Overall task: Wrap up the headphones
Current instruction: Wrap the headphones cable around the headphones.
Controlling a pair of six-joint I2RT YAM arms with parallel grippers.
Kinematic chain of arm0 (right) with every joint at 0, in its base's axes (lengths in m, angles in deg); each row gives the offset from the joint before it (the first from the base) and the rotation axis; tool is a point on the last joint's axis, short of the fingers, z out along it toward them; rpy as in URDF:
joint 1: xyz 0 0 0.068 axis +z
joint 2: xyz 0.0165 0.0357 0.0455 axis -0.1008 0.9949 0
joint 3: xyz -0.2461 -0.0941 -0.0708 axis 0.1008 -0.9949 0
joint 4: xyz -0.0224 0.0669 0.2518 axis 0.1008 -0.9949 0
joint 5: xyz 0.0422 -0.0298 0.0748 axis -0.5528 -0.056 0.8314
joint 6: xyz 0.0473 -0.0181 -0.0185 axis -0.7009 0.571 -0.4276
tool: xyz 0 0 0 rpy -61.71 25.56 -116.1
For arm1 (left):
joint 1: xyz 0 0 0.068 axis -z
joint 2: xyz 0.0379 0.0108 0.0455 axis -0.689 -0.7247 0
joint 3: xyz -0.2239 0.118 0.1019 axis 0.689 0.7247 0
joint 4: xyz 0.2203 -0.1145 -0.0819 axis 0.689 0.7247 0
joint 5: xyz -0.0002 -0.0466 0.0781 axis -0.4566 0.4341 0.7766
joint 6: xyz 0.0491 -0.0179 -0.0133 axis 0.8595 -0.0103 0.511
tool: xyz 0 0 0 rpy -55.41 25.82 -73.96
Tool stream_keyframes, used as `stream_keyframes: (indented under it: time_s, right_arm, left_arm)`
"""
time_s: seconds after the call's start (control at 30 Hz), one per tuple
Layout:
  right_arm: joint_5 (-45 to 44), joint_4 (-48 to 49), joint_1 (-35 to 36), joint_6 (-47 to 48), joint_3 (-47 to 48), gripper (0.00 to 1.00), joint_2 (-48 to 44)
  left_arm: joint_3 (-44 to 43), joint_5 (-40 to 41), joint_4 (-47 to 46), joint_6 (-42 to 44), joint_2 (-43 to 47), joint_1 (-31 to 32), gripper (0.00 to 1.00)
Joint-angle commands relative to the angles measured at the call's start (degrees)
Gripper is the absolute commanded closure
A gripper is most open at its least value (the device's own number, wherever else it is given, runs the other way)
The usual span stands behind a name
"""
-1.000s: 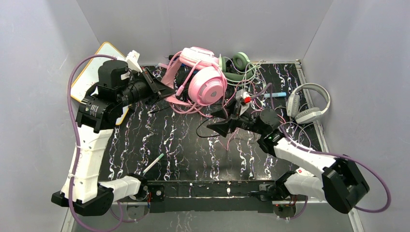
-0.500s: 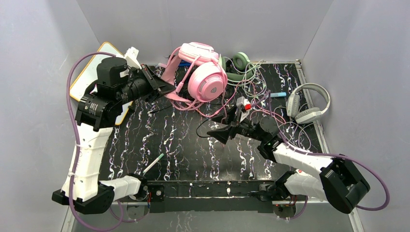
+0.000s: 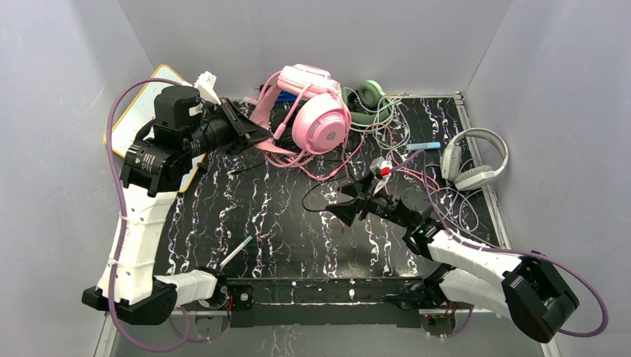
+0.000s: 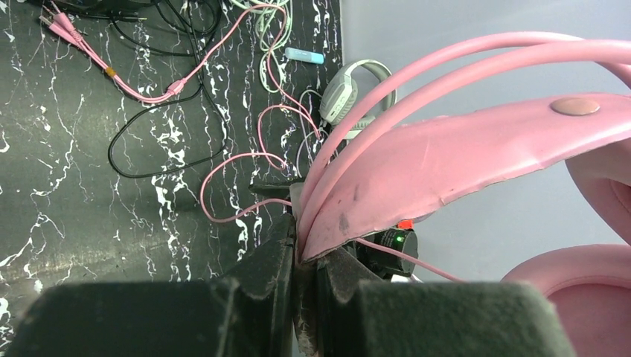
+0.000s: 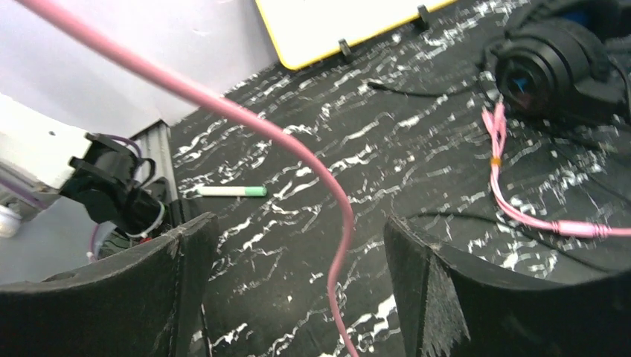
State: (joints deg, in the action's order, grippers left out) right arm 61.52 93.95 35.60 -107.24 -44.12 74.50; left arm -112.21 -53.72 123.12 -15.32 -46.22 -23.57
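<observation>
The pink headphones (image 3: pixel 318 115) hang tilted above the back of the table, and my left gripper (image 3: pixel 259 138) is shut on their headband (image 4: pixel 461 149); in the left wrist view my left gripper (image 4: pixel 303 249) pinches the band's end. Their pink cord (image 5: pixel 298 149) trails down and passes loosely between the wide-apart jaws of my open right gripper (image 5: pixel 301 230), untouched by either finger. In the top view my right gripper (image 3: pixel 335 203) hovers over mid-table. White-grey headphones (image 3: pixel 472 160) lie at the right edge. Black headphones (image 5: pixel 554 67) rest behind, mostly hidden in the top view.
Green headphones (image 3: pixel 364 100) and tangled cords lie at the back. A yellow-rimmed whiteboard (image 3: pixel 134 123) leans at the left wall. A green-capped marker (image 3: pixel 236 251) lies near the front left, a small blue item (image 3: pixel 425 146) at the back right. Grey walls enclose the table.
My right gripper has drawn back toward the front right and its jaws have spread wider around the pink cord. The left arm has kept the pink headphones about where they were.
</observation>
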Motion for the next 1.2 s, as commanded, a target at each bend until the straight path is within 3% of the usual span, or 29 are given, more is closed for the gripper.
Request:
stream_keyframes:
  time_s: [0.0, 0.2, 0.3, 0.37, 0.47, 0.57, 0.6, 0.83, 1.0, 1.17]
  right_arm:
    - [-5.07, -0.51, 0.27, 1.71, -1.70, 0.14, 0.12]
    - [-1.02, 2.69, 0.27, -0.47, -0.83, 0.20, 4.73]
    - [-1.23, 3.44, 0.32, -1.39, 0.18, 0.29, 6.38]
    - [-1.04, 3.56, 0.32, -1.45, 0.94, 0.41, 7.10]
    - [0.02, 1.85, 0.27, -1.44, 2.66, 0.69, 6.92]
    - [-0.77, -6.94, 0.27, -1.53, 5.79, 0.95, 4.13]
    - [-1.87, -9.96, 0.27, -1.46, 6.65, 0.99, 3.06]
    - [-5.75, -24.94, 0.28, 1.57, 7.58, 0.99, -9.03]
    - [-3.55, -40.38, 0.27, 4.82, 13.46, 0.99, -11.82]
    - [-11.19, -59.28, 0.29, 7.29, 25.59, 0.99, -9.60]
  left_arm:
    - [-2.10, -1.03, -3.28, -0.89, 1.78, -0.04, 1.00]
    - [-1.73, -0.98, -3.45, -0.87, 1.87, -0.04, 1.00]
    - [-1.87, -0.95, -3.49, -0.87, 1.95, 0.01, 1.00]
    - [-2.08, -0.61, -3.15, -0.68, 1.95, -0.02, 1.00]
    - [-2.39, 1.69, -2.16, 0.07, 2.19, -0.04, 1.00]
    - [-2.30, 5.01, -0.82, 1.04, 2.54, -0.04, 1.00]
    - [-1.72, 5.49, -0.84, 1.13, 2.64, -0.04, 1.00]
    - [4.38, 11.89, -0.35, 5.68, 1.10, -0.04, 1.00]
    - [7.75, 28.08, 3.30, 11.28, -1.17, -0.04, 1.00]
    - [12.50, 39.59, 4.37, 16.36, -1.94, 0.01, 1.00]
